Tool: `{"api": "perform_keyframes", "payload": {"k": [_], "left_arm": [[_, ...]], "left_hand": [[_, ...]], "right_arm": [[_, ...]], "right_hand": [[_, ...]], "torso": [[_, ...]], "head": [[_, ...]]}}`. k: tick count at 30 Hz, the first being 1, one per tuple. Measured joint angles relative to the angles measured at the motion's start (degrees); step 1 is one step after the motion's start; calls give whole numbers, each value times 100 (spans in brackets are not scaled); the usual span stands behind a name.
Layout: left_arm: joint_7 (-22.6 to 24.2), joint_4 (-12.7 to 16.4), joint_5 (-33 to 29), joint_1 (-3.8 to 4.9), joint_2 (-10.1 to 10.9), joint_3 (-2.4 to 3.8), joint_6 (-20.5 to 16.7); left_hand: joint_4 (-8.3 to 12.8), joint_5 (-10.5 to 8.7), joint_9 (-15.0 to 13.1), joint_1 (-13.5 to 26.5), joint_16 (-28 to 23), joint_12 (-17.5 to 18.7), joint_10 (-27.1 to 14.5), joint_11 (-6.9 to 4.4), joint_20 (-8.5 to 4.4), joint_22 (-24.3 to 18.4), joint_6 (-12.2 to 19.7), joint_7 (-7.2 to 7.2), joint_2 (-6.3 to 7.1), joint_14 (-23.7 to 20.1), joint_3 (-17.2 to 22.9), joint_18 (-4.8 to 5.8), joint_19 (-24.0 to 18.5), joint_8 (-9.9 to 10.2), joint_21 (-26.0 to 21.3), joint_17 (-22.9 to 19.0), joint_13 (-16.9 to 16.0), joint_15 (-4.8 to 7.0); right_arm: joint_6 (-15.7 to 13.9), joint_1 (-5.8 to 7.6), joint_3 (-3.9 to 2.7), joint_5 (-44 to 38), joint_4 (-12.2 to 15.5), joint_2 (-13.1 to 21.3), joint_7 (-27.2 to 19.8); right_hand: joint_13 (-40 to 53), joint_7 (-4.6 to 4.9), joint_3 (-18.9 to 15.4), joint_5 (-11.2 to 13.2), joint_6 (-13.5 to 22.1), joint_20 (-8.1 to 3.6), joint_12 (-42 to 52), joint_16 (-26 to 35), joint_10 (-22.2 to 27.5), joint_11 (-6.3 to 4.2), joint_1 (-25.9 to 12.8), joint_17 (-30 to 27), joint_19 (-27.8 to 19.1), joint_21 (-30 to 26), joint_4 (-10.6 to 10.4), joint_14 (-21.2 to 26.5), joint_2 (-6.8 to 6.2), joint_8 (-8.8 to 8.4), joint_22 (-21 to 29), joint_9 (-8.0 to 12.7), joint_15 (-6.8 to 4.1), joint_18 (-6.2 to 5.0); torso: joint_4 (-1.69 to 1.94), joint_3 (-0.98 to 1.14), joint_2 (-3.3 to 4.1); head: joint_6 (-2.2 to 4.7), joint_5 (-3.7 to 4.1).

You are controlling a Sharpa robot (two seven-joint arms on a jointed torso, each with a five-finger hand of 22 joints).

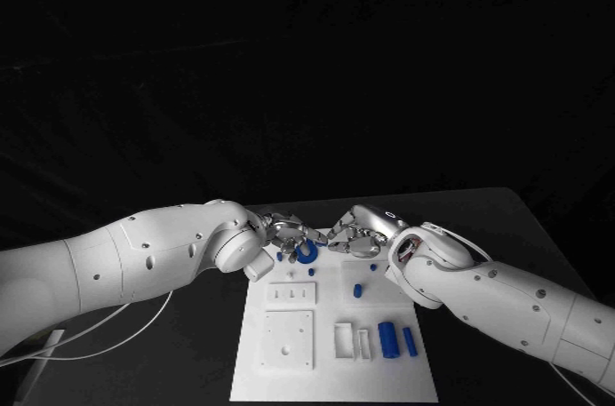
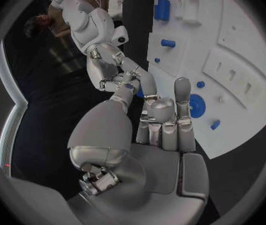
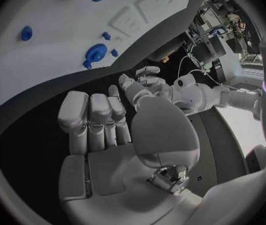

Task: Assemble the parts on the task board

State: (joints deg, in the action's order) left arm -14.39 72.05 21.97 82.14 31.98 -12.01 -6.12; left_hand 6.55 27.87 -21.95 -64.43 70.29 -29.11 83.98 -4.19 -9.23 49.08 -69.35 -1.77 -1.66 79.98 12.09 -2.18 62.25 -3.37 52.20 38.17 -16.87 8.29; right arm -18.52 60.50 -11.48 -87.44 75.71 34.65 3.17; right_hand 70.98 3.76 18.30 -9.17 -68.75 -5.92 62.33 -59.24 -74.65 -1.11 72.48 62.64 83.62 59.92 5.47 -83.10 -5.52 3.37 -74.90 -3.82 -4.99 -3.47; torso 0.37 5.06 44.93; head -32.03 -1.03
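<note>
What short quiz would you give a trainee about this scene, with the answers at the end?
1. True or false: the left hand and the right hand are close together over the far end of the flat white task board.
2. Where do the two large blue cylinders lie?
A. On the board's near end, toward the robot's right
B. On the board's far end, under the hands
C. On the black table, off the board
3. Short answer: which blue part lies closest to the two hands?

Key
1. True
2. A
3. The round blue disc
</note>
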Motion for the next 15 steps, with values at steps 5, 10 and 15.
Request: {"api": "perform_keyframes", "payload": {"k": [5,10,15], "left_arm": [[-18,-3,13,-2,23,-1,-5],[-58,58,52,-1,122,-42,-20],[-147,200,119,-3,318,-141,-76]], "left_hand": [[-25,-131,8,-47,39,-61,-2,0,1,32,0,0,-91,43,-57,0,42,-1,-24,104,7,2],[-18,-132,8,-63,44,-133,-2,0,-12,71,0,0,-107,99,-95,0,55,-1,-46,224,27,0],[-33,-133,8,-67,70,-172,-2,0,0,92,0,0,-111,111,-111,1,83,-1,-46,291,32,8]], "right_arm": [[-7,-28,-3,12,12,85,8],[-21,-53,-39,53,77,214,16],[-49,-60,-135,157,212,410,17]], "right_hand": [[0,1,-13,-17,1,0,0,17,0,0,-22,-7,0,0,-21,0,-22,0,0,0,0,0],[-5,1,-19,-82,1,0,0,22,0,0,-39,-28,0,-46,-58,0,-39,0,0,0,0,0],[-22,1,-11,-151,1,0,-28,60,0,0,-45,-50,0,-64,-80,1,-45,0,0,0,1,0]], "torso": [[2,1,-1],[5,4,-6],[5,4,-18]], "head": [[-9,-6],[-48,-40],[-92,-87]]}}
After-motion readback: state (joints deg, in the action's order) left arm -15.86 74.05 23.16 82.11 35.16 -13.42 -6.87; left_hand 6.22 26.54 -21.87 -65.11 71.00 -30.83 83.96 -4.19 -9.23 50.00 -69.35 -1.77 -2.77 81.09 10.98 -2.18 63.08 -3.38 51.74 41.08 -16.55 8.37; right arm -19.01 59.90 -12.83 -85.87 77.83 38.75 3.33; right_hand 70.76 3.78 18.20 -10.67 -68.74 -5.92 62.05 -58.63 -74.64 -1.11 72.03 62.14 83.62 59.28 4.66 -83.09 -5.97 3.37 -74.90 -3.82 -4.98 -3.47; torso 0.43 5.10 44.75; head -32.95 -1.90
